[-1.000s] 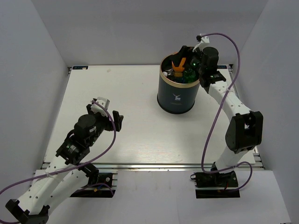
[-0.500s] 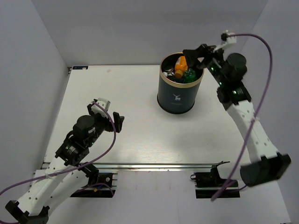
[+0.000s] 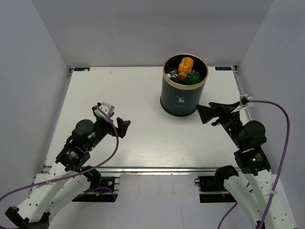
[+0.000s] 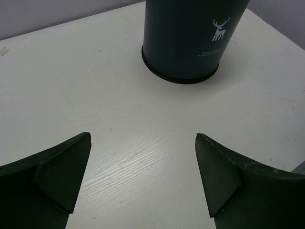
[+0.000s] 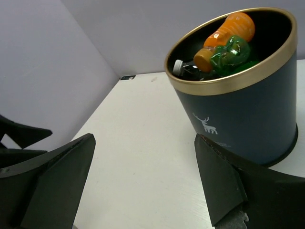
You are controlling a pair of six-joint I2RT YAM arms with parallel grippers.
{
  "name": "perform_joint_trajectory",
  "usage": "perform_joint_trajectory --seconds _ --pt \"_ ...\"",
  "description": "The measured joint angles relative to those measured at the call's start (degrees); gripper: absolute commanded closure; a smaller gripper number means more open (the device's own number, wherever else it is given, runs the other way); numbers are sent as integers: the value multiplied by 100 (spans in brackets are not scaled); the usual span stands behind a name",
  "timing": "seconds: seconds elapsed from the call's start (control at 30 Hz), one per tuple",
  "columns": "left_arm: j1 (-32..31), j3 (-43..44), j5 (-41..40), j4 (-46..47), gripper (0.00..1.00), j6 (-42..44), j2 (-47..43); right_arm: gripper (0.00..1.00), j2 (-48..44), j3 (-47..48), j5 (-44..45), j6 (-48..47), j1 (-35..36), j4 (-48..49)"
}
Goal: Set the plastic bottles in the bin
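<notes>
Now drawn back from the bin [image 3: 180, 98], the right gripper [image 3: 205, 113] hangs empty and spread like the left gripper [image 3: 116, 119], the plastic bottles [image 3: 185, 66] lying inside, suggesting the job is finished.

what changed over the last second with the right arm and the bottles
The right gripper pulled back from over the bin, out to the right then toward its base; it is now high near the bin, open and empty. The orange bottle, already tilted under it before, still lies on its side inside. The left gripper barely shifted; the bin stayed put.
</notes>
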Motion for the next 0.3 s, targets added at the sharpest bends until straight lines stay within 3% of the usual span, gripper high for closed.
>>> perform_joint_trajectory --seconds 0.13,0.3 --pt "0 -33 39 42 0 33 31 10 -232 -251 -105 72 11 35" --pt "0 -76 37 37 0 66 125 10 118 -555 -205 2 90 -94"
